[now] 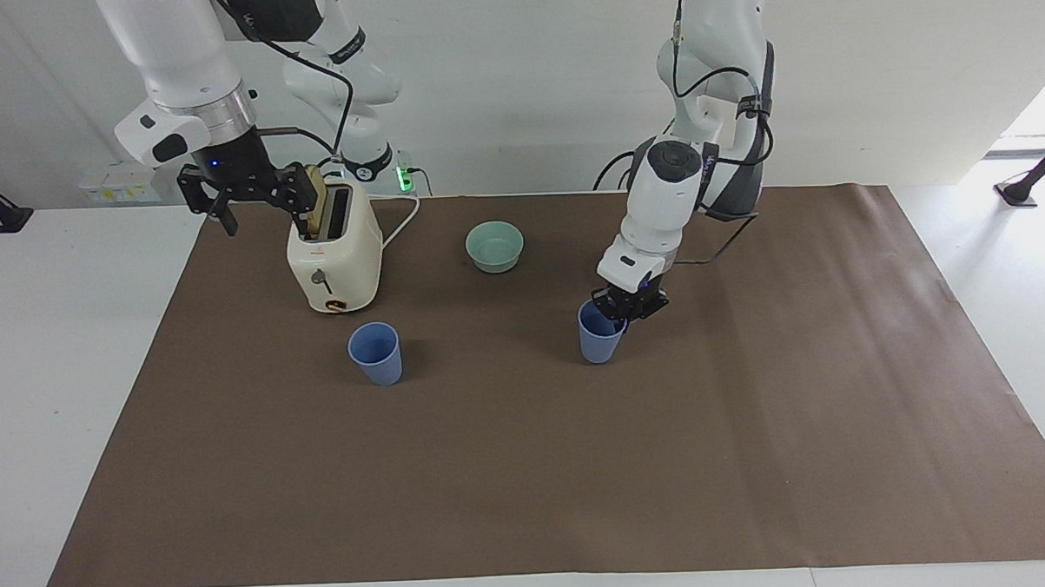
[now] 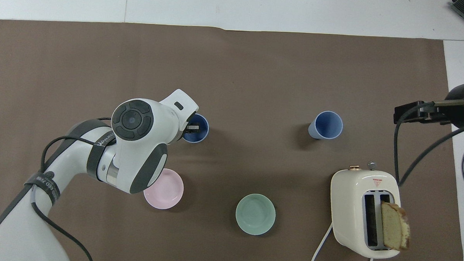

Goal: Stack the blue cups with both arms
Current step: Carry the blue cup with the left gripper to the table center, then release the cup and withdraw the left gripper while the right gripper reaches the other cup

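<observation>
The left end effector [image 1: 626, 308], clamped on the rim of one matte periwinkle-blue tapered plastic cup [image 1: 599, 332] mid-worktop, should open to release it where it stands.

Two periwinkle-blue cups [image 1: 375, 353] [image 1: 599, 332], a mint-green bowl [image 1: 495, 246], a pink bowl [image 2: 163, 188], a cream toaster [image 1: 334, 257], plain brown paper [image 1: 529, 467] on the white tabletop [image 1: 55, 344].

Count — two blue cups [image 1: 375, 352] [image 1: 599, 341]; two bowls, one mint-green bowl [image 1: 495, 246], one pink bowl [image 2: 164, 192]; one toaster [image 1: 334, 252] — one bread slice [image 2: 394, 226].
</observation>
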Motion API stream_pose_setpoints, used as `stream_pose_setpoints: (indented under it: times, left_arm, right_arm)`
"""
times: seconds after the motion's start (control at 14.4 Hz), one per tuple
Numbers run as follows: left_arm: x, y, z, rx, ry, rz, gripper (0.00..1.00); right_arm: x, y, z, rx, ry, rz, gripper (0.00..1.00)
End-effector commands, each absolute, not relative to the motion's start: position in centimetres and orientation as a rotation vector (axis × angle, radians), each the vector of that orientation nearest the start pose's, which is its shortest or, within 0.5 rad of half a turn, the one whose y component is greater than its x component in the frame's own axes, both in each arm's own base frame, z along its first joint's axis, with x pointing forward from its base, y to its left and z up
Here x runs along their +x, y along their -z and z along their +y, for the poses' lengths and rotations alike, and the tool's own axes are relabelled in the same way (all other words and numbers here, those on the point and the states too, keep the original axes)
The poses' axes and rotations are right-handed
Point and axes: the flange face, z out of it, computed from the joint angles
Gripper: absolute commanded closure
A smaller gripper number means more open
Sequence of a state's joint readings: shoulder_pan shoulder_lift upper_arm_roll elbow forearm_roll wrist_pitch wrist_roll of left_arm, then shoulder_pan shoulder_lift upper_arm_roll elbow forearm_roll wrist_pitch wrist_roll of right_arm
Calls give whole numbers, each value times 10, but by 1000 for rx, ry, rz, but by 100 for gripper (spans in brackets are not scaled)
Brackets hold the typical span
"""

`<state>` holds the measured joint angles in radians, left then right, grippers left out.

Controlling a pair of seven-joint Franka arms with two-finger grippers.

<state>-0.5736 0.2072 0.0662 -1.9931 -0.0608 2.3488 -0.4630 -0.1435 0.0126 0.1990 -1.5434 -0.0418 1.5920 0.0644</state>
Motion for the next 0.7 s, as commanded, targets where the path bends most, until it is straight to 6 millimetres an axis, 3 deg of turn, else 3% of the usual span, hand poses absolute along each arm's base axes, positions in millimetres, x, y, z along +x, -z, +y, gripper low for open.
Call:
stream_pose_setpoints:
  times: [0.0,0.21,0.35,0.49,0.63]
  left_arm:
    - [526,-374,-301,-3242,205,-6,42]
    - [530,-377,-300,-3241,214,12,1]
    - [534,-389,-291,-3244,226,-6,0]
    - [539,-420,-270,-3241,224,-43,0]
    - [536,-465,-237,-3237,214,2,0]
  right_arm:
    - [558,-635,4,-3160,71,67,0]
    - [558,-634,2,-3160,64,73,0]
    - [558,-634,3,-3160,64,68,0]
    - [557,-634,3,-3161,57,65,0]
    - [558,-634,13,-3157,79,31,0]
